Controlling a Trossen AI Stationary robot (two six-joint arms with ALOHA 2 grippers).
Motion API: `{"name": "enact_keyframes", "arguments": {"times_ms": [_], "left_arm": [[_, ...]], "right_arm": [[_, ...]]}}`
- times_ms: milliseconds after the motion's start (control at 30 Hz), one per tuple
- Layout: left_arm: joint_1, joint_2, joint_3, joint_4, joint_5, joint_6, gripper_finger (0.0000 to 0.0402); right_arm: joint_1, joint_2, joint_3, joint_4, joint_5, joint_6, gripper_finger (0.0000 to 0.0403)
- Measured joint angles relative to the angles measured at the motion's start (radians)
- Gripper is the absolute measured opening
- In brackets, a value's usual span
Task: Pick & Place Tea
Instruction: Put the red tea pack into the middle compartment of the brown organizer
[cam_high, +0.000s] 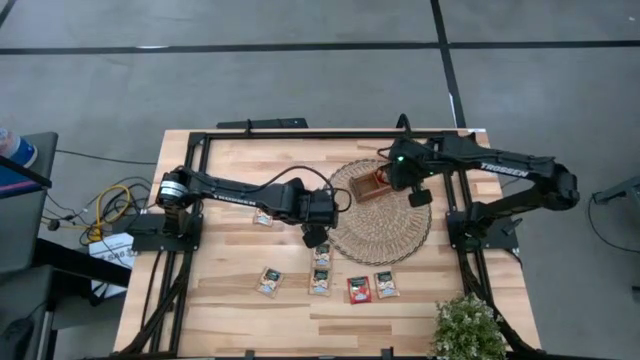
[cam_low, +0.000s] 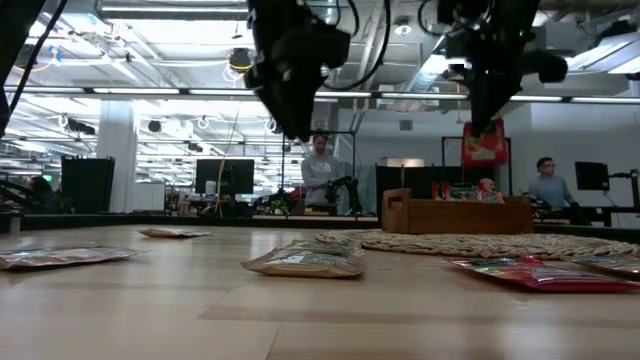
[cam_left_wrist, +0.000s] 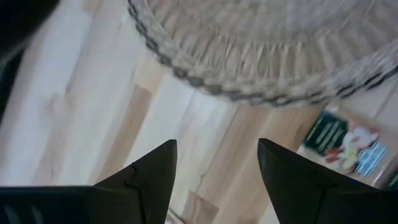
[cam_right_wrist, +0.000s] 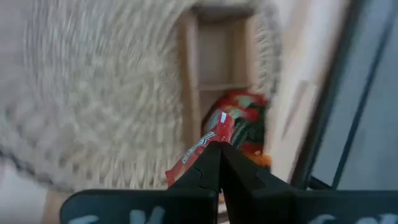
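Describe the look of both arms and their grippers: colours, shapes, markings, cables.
Both arms are black, slim, jointed links. The right arm carries white TROSSEN lettering and a small green light near its wrist. The left arm has a silver-ringed shoulder joint and a black cable looping over its forearm. The left gripper has dark, pointed, wedge-shaped fingers; the right gripper has dark fingers with notched edges.

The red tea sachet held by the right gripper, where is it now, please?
The red tea sachet hangs pinched in the right gripper, above the wooden compartment tray on the round woven wicker mat.
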Motion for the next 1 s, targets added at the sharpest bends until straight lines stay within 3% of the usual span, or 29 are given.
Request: {"name": "enact_keyframes", "arguments": {"times_ms": [233, 433, 1000], "left_arm": [[-0.002, 0.000, -0.064, 0.020, 0.055, -0.021, 0.0218], [-0.003, -0.006, -0.064, 0.024, 0.055, -0.022, 0.0218], [-0.023, -0.006, -0.064, -0.007, 0.013, -0.074, 0.0218]], "right_arm": [[-0.009, 0.127, 0.005, -0.024, 0.007, -0.201, 0.0000], [-0.019, 0.224, 0.098, -0.022, 0.104, -0.307, 0.0000], [-0.159, 0.249, 0.136, 0.002, -0.134, -0.441, 0.0000]]}}
